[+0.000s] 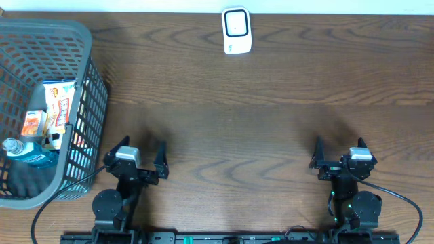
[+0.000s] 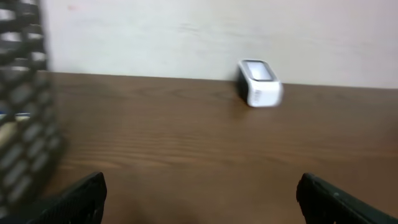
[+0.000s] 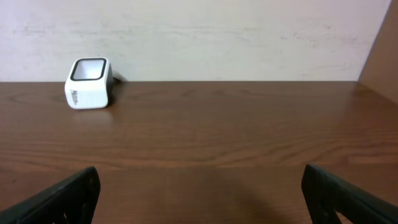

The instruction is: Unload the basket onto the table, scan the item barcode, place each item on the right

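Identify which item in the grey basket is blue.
The bottle at the near end of the basket, closest to the robot. The small box and the larger packet beyond it are orange and white.

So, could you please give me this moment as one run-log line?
left jaws: open, empty | right jaws: open, empty | items: in basket | scanner: far edge of table

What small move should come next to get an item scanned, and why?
Probably swing the left gripper towards the grey plastic basket beside it. It and the right gripper are open and empty, the items, like the orange and white snack packet, lie inside the basket, and the white box-shaped scanner waits at the far edge of the table.
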Available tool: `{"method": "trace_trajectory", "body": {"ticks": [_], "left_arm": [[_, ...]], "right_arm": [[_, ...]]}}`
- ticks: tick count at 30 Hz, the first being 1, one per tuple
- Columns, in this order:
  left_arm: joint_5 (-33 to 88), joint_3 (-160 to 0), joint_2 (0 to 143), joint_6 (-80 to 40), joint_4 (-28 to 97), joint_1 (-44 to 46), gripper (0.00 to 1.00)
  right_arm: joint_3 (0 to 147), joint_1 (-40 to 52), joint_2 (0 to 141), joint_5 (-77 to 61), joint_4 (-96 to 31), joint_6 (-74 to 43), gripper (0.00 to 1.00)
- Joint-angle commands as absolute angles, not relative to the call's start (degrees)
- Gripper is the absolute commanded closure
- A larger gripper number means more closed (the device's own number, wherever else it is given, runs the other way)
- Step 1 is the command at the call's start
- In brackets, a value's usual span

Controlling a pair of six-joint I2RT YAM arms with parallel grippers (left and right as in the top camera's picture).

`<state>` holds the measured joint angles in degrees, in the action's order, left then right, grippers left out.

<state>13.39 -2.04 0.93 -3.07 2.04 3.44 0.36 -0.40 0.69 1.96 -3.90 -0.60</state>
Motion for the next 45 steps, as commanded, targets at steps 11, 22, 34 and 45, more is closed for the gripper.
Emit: {"method": "trace_trajectory", "body": {"ticks": [11,22,34,45], "left_arm": [[20.6,-23.0,12.3,-17.9,3.1,3.6,0.02],[20.1,-59.6,38.0,-10.8,31.9,3.6,0.02],[17.2,-71.2,46.7,-7.1,47.2,3.6,0.02],[-15.0,-91.0,62.5,-19.0,55.7,3.5,0.02]], "right_arm": [[0.3,-0.3,0.7,2.2,-4.1,0.1,0.01],[0.3,-0.3,0.7,2.2,-4.1,0.1,0.01],[0.3,-0.3,0.7,2.2,-4.1,0.1,0.01],[0.3,-0.3,0.7,2.2,-4.1,0.1,0.01]]}}
